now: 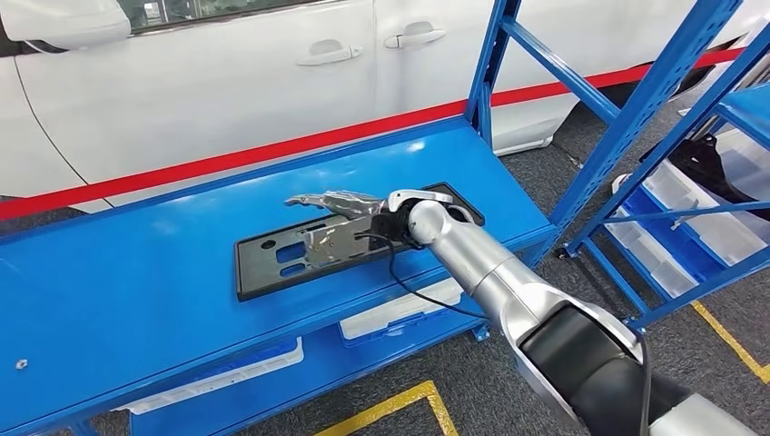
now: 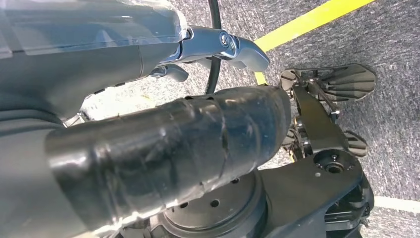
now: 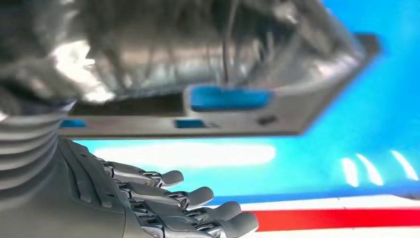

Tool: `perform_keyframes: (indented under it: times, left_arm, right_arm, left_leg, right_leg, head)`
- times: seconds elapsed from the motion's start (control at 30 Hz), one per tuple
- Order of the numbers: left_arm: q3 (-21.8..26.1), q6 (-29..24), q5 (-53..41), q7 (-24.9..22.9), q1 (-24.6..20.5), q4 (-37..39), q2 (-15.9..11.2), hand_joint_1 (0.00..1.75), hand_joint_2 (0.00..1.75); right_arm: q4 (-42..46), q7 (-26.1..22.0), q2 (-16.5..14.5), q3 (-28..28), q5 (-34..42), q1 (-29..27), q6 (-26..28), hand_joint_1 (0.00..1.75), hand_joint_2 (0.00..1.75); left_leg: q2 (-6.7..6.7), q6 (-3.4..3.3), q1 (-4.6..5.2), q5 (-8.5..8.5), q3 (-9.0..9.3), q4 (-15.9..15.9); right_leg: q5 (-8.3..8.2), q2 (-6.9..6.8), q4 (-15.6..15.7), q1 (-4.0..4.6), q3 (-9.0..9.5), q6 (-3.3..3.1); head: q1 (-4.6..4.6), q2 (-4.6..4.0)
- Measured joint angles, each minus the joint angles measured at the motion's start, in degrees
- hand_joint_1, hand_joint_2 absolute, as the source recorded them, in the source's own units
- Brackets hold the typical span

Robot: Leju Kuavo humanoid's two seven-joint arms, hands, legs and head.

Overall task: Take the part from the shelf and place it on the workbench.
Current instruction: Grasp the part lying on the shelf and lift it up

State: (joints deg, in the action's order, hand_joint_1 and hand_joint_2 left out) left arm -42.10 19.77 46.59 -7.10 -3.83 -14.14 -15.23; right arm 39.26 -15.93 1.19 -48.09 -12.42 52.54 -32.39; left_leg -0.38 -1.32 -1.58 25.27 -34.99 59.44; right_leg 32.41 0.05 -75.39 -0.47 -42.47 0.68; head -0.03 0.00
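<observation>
While the flat black plastic plate with cutouts (image 1: 350, 243) lies mid-frame on the blue bench (image 1: 136, 272), the right robot hand (image 1: 340, 218) hovers above, fingers spread, holding nothing.

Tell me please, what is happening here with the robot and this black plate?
The robot's right hand hovers with its fingers spread over a flat black part that lies on the blue workbench. The hand does not seem to grip the part, so it looks already set down. A white car stands behind the bench, and blue shelves with trays stand to the right. The left hand hangs down near the floor.
</observation>
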Motion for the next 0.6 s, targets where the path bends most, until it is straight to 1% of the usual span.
perform_keyframes:
  times: [0.03, 0.07, 0.1, 0.13, 0.17, 0.2, 0.23, 0.33, 0.5, 0.6]
  left_arm:
    - [0.08, 0.11, -0.05, 0.04, 0.00, 0.08, 0.00, 0.00, 0.00]
    - [0.17, 0.22, -0.11, 0.08, 0.00, 0.15, 0.00, 0.00, 0.00]
    - [0.27, 0.30, -0.18, 0.13, -0.01, 0.21, 0.00, 0.00, 0.00]
    - [0.39, 0.34, -0.25, 0.17, -0.04, 0.25, -0.01, 0.00, 0.00]
    - [0.54, 0.36, -0.32, 0.21, -0.07, 0.28, -0.03, 0.00, 0.00]
    - [0.73, 0.39, -0.38, 0.27, -0.07, 0.35, -0.05, 0.00, 0.00]
    - [0.91, 0.44, -0.41, 0.35, -0.05, 0.44, -0.08, 0.00, 0.00]
    - [1.18, 0.64, -0.48, 0.80, 0.17, 0.72, -0.21, 0.00, 0.00]
    - [1.45, 0.78, -0.72, 1.31, 0.30, 0.83, -0.24, 0.00, 0.00]
    - [1.62, 0.89, -0.94, 1.40, 0.40, 0.83, -0.24, 0.00, 0.00]
  right_arm:
    - [0.45, -0.11, 0.71, -0.90, -0.33, -0.26, 0.43, 0.00, 1.75]
    - [0.90, -0.22, 1.31, -1.63, -0.55, -0.43, 0.73, 0.00, 1.75]
    - [1.37, -0.39, 1.87, -2.23, -0.65, -0.50, 0.93, 0.00, 1.75]
    - [1.81, -0.57, 2.29, -2.78, -0.67, -0.51, 1.01, 0.00, 1.75]
    - [2.16, -0.73, 2.61, -3.29, -0.63, -0.52, 1.03, 0.00, 1.75]
    - [2.54, -0.86, 2.99, -3.96, -0.59, -0.61, 1.14, 0.00, 1.75]
    - [2.93, -0.91, 3.32, -4.67, -0.60, -0.75, 1.37, 0.00, 1.75]
    - [4.04, -0.76, 4.22, -6.76, -1.09, -1.11, 3.11, 0.00, 1.75]
    - [4.70, -0.16, 4.73, -9.66, -3.16, -1.23, 7.19, 0.00, 1.75]
    - [4.74, 0.13, 4.84, -10.69, -3.86, -1.24, 8.13, 0.00, 1.75]
  left_leg:
    - [-0.03, 0.03, -0.02, 0.02, 0.06, 0.00]
    - [-0.06, 0.09, -0.03, 0.06, 0.14, 0.00]
    - [-0.07, 0.22, 0.01, 0.08, 0.17, -0.03]
    - [-0.07, 0.40, 0.06, 0.06, 0.15, -0.07]
    - [-0.06, 0.63, 0.10, 0.01, 0.10, -0.16]
    - [-0.06, 0.91, 0.15, -0.08, 0.07, -0.32]
    - [-0.06, 0.86, 0.19, -0.10, 0.10, -0.39]
    - [0.01, 0.29, 0.22, -0.11, 0.31, -0.71]
    - [0.06, 0.90, 0.12, -0.52, 0.72, -1.54]
    - [0.05, 1.23, 0.09, -0.67, 0.80, -1.78]
  right_leg:
    - [-1.65, -0.01, 2.08, -0.14, 0.95, -0.01]
    - [-3.89, -0.01, 5.98, -0.23, 2.80, -0.12]
    - [-5.55, 0.03, 10.05, -0.22, 4.74, -0.28]
    - [-6.73, 0.07, 13.35, -0.08, 6.24, -0.47]
    - [-7.14, 0.11, 15.20, 0.08, 7.03, -0.65]
    - [-6.99, 0.14, 15.73, 0.26, 7.17, -0.77]
    - [-7.17, 0.16, 15.98, 0.27, 7.18, -0.71]
    - [-7.38, 0.27, 16.38, 0.18, 7.30, -0.55]
    - [-7.40, 0.30, 16.37, 0.30, 7.27, -1.10]
    - [-7.41, 0.28, 16.36, 0.34, 7.25, -1.35]
  head:
    - [0.00, 0.00]
    - [0.01, 0.00]
    - [0.00, 0.00]
    - [-0.01, 0.00]
    - [-0.01, 0.00]
    - [-0.02, 0.00]
    - [-0.02, 0.00]
    - [-0.02, 0.00]
    - [-0.03, 0.00]
    - [-0.03, 0.00]
